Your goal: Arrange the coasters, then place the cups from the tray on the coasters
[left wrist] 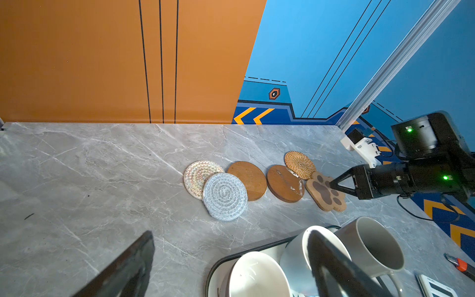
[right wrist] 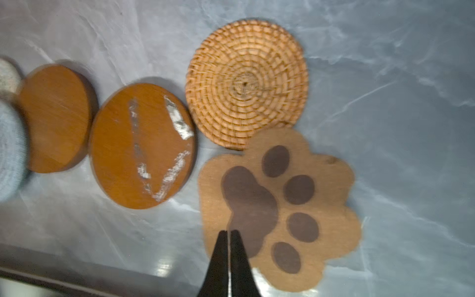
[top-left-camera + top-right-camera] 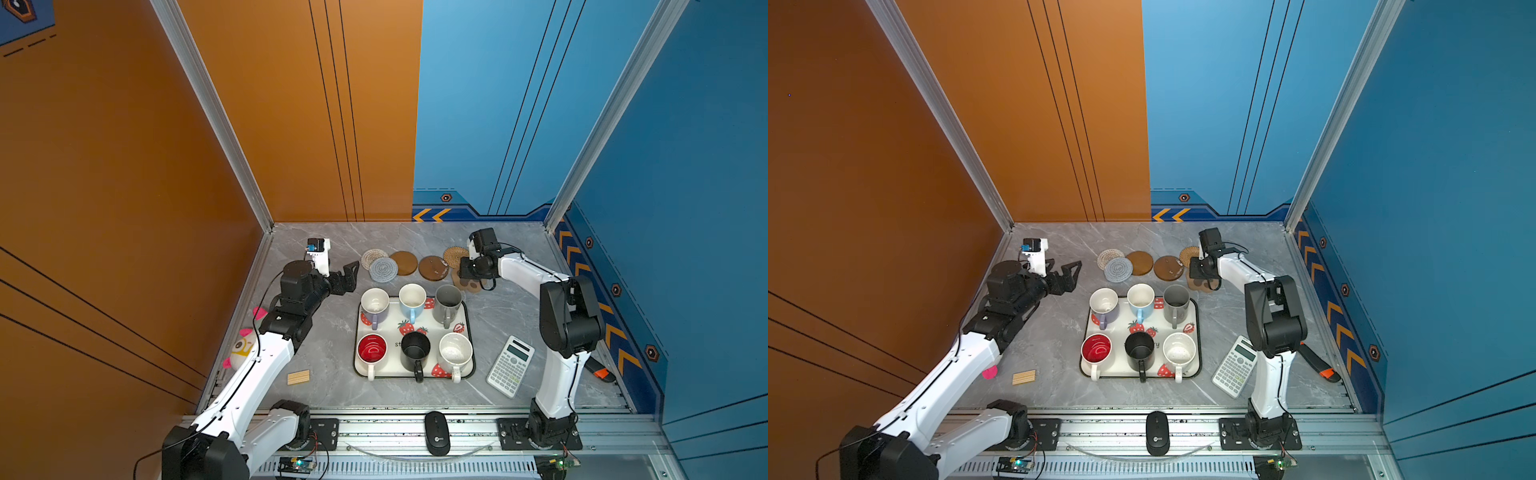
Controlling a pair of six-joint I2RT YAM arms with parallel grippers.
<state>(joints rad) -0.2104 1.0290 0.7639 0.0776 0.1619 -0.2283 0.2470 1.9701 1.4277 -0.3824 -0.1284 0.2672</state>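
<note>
- Coaster-arranging is judged to be in hand: the right jaws are pressed together, empty, with their tips over the brown paw-shaped coaster (image 2: pixel 280 205), which lies toward the desk's far right corner.
- The left jaws are held apart, with nothing between them.
- The paw's toes are pointed at the right edge; its heel-to-toe axis runs roughly along the far edge.
- Next, a light press and a slide away from the tan rattan round coaster (image 2: pixel 246 82), whose rim is overlapped, is called for.

Six coasters (image 3: pixel 403 262), six cups (image 3: pixel 415 347), one tray (image 3: pixel 392 366)
</note>
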